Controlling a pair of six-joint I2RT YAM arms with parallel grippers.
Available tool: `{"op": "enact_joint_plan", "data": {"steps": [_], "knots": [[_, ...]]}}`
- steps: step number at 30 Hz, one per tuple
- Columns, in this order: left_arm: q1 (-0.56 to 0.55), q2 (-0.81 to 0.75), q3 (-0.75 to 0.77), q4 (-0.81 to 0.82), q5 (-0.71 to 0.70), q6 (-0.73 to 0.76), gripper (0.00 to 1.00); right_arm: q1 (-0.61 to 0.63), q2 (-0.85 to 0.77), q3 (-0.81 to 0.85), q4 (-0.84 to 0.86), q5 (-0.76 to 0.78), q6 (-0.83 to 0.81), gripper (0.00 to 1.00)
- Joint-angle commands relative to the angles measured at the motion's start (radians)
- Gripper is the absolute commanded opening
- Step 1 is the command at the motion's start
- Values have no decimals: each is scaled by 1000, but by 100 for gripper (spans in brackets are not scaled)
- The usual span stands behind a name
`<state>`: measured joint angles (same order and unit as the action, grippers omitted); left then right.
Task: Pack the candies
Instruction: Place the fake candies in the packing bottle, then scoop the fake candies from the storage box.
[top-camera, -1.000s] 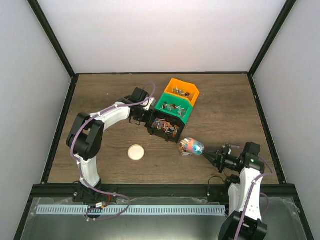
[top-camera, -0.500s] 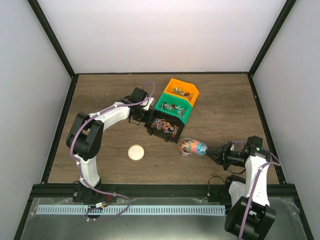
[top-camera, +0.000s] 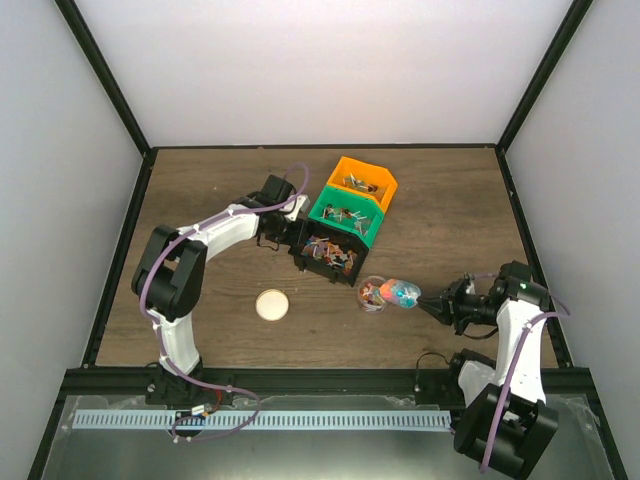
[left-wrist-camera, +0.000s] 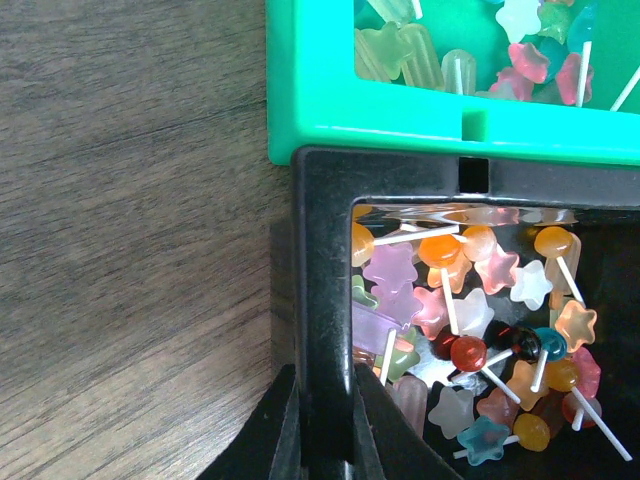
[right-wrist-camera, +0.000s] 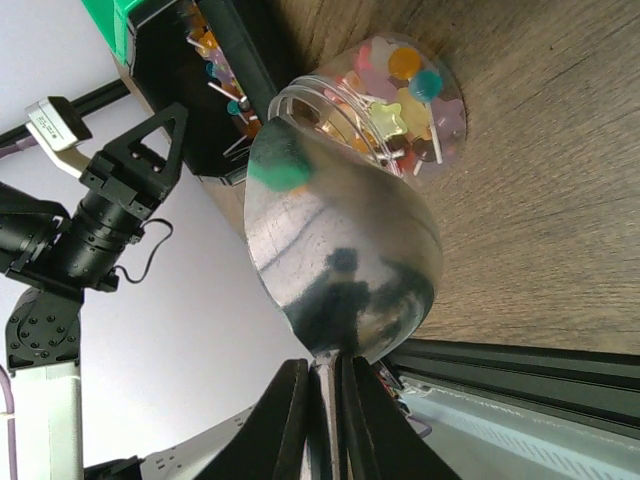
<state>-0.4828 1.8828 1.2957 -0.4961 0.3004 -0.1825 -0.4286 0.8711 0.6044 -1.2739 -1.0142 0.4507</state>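
Observation:
The candies (left-wrist-camera: 480, 340) are small star sweets and lollipops in mixed colours, heaped in the black bin (top-camera: 330, 255). My left gripper (left-wrist-camera: 325, 440) is shut on that bin's left wall (left-wrist-camera: 325, 300); it also shows in the top view (top-camera: 290, 240). My right gripper (right-wrist-camera: 325, 400) is shut on the handle of the silver scoop (right-wrist-camera: 340, 260). The scoop is tipped at the mouth of a clear jar (right-wrist-camera: 400, 100) that holds some candies. In the top view the scoop (top-camera: 402, 292) lies just right of the jar (top-camera: 372, 295), with my right gripper (top-camera: 435, 303) behind it.
A green bin (top-camera: 347, 215) and an orange bin (top-camera: 363, 183) with more sweets stand in a row behind the black bin. The round beige lid (top-camera: 271, 305) lies on the wooden table left of the jar. Black frame rails border the table.
My right arm has swung its elbow to the right and the scoop has shifted a little right and tipped at the jar. The left arm and the bins have not moved.

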Motion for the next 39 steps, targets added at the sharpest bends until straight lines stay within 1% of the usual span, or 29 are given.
{"op": "enact_joint_plan", "data": {"steps": [1, 8, 14, 22, 28, 32, 34, 36, 39], "knots": [[10, -37, -2, 32, 35, -34, 9, -9, -6, 18, -30, 20, -21, 1], [12, -33, 0, 33, 38, -35, 9, 14, 9, 71, -33, 47, 0, 1], [14, -29, 2, 31, 40, -34, 9, 124, 28, 131, -31, 143, 84, 1], [24, -27, 4, 32, 44, -35, 9, 211, 74, 240, -33, 227, 159, 1], [29, -30, 4, 35, 62, -43, 9, 227, 124, 335, -21, 193, 155, 1], [29, -31, 6, 34, 69, -39, 9, 226, 219, 405, 61, 177, 172, 1], [29, -35, 14, 22, 84, -18, 10, 226, 275, 433, 147, 142, 206, 1], [29, -47, 19, 18, 120, 11, 16, 227, 330, 461, 240, 94, 248, 1], [28, -79, 18, 4, 87, 56, 25, 226, 419, 512, 340, 76, 287, 1]]}}
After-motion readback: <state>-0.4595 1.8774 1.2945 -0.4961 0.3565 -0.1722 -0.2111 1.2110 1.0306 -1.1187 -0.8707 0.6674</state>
